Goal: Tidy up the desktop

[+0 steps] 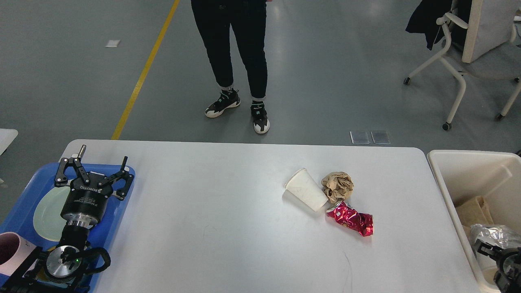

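Grey workshop floor with a yellow line runs behind the desktop (228, 228), a white rounded tabletop that fills the middle of the head view. Toward its right half, well in from every edge, lie three pieces of litter in a tight cluster: a white paper cup (306, 189) on its side, a crumpled brown paper ball (338, 185) touching it, and a crushed red can (351, 219) just in front of both.

Over the desk's left edge sits a blue tray (24, 211) holding a pale green plate (48, 211) and a pink cup (10, 248). The left gripper (96, 170) hangs above the tray with its jaws spread apart and empty.

Past the right edge stands a cream bin (468, 171) with foil and paper inside. The right gripper (494, 254) shows only as a dark shape low in the bin; I cannot tell how its jaws stand.

Because the three pieces touch, reaching for one would likely nudge the others; the cup could roll across the desk, and the dented can could slip from a shallow grip.
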Action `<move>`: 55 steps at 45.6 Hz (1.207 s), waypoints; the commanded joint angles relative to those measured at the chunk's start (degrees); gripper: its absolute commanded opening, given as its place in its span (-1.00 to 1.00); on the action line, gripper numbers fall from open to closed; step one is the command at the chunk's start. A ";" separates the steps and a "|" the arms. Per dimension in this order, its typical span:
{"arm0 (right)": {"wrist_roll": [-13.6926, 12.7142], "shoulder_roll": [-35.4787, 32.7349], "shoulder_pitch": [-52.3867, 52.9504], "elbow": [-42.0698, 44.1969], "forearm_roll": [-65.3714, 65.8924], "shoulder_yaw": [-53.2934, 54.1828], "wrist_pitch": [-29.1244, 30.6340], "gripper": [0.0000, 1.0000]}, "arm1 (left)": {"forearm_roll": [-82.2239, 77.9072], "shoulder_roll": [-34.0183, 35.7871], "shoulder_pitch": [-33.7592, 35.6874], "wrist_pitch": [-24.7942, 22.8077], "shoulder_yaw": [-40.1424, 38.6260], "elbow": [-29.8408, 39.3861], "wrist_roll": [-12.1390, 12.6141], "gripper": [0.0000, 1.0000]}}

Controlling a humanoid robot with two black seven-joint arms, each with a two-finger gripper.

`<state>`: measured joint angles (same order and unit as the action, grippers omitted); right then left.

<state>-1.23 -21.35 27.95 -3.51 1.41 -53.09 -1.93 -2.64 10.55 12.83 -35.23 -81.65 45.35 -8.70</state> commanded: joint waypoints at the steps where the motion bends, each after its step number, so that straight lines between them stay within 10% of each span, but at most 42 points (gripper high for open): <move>1: 0.00 -0.10 0.00 -0.09 0.00 0.00 -0.01 1.00 | 0.00 0.00 0.00 -0.02 0.00 0.00 0.00 0.93; 13: -0.35 -4.13 4.21 -7.29 0.79 -1.49 1.83 1.00 | 0.00 0.00 0.00 -0.02 0.00 0.00 0.00 0.93; 25: -1.05 -16.44 28.63 -26.88 10.88 -2.37 16.16 1.00 | 0.00 0.00 0.00 -0.02 0.00 0.00 0.00 0.93; 33: -8.78 -20.75 49.81 -42.26 22.67 -4.12 24.94 1.00 | 0.00 0.00 0.00 -0.02 0.00 0.00 0.00 0.93; 41: -17.05 -17.51 71.78 -57.99 22.85 -11.86 36.02 1.00 | 0.00 0.00 0.00 -0.02 0.00 0.09 0.00 0.93; 55: -17.49 -3.53 99.30 -81.21 17.50 -14.24 40.95 1.00 | 0.00 0.00 0.00 -0.02 0.09 0.00 0.00 0.93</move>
<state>-18.70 -27.95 118.62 -77.84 22.72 -68.12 38.65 -2.64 10.55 12.83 -35.28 -81.63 45.38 -8.70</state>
